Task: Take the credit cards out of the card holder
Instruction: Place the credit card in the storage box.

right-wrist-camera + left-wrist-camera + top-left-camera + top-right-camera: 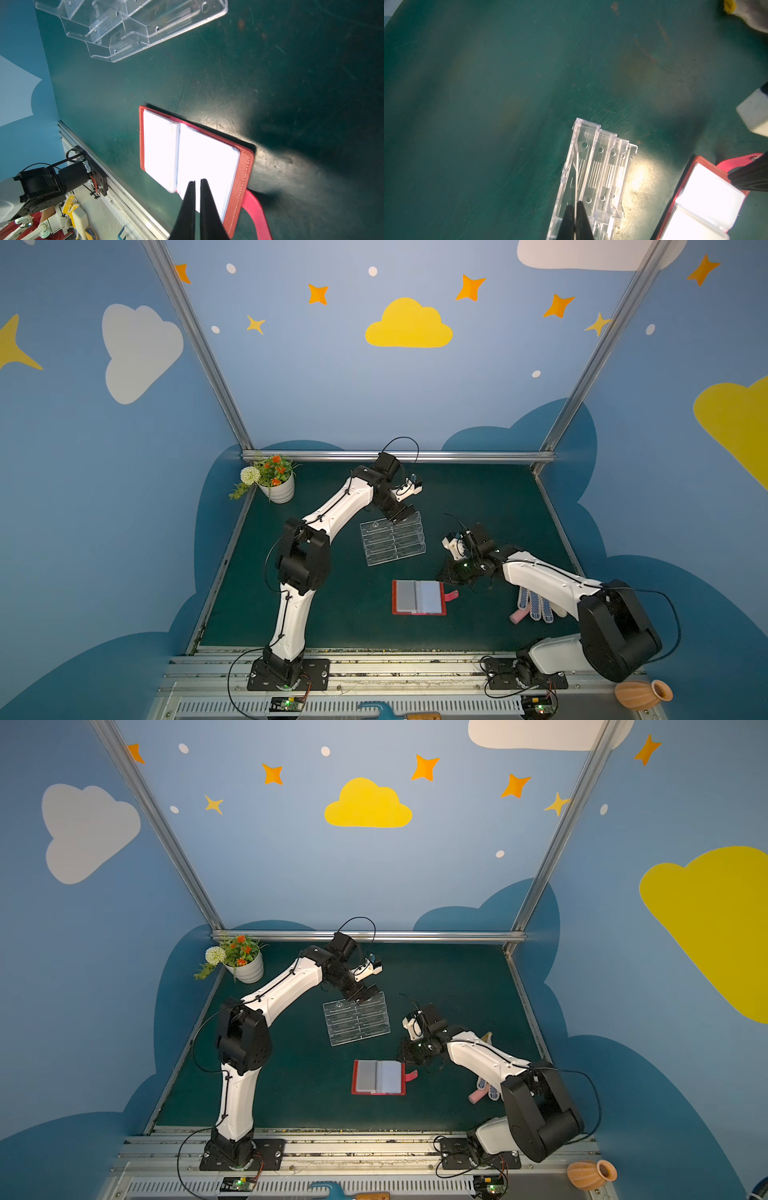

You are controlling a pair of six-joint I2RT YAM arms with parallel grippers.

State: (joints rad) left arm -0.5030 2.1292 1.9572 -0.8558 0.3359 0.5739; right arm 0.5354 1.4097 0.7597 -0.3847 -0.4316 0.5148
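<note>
Card holder (pixel 417 598) (pixel 378 1078): lying open and flat on the green bench (pixel 340 614), red cover down and sleeve pages up. In both top views it's nearer the arms' bases than the clear stand is.

Sleeve pages (pixel 405 596): grey on one page and paler on the tab-side page in both top views. In the right wrist view (pixel 205 158) glare washes them out to plain white.

Credit cards: can't tell whether any sit in those sleeves; glare and distance hide it.

Snap tab (pixel 452 595) (pixel 256 212): pinkish-red, sticking out flat from the card holder's edge on the right arm's side.

Gloves (pixel 536 605) (pixel 488 1088): a white pair with blue dots, off the tab side of the card holder and apart from it. They're partly under the right arm, with a pink item (pixel 518 616) just beside them.

Right hand (pixel 197 182): fingers pressed almost together, only a thin slit between them and nothing in it. The tips sit over the card holder's tab-side page; touching or hovering, can't tell.

Clear acrylic stand (pixel 392 539) (pixel 356 1019) (pixel 600 166): tiered, standing just beyond the card holder and apart from it.

Left hand (pixel 576 204) (pixel 401 517): at the stand's edge farthest from the card holder, fingers squeezed together with the stand's thin rear wall pinched between them.

Flower pot (pixel 276 481) (pixel 243 961): white pot of orange and white blooms, farthest from the card holder. It's out past the stand, on the side away from the tab.
</note>
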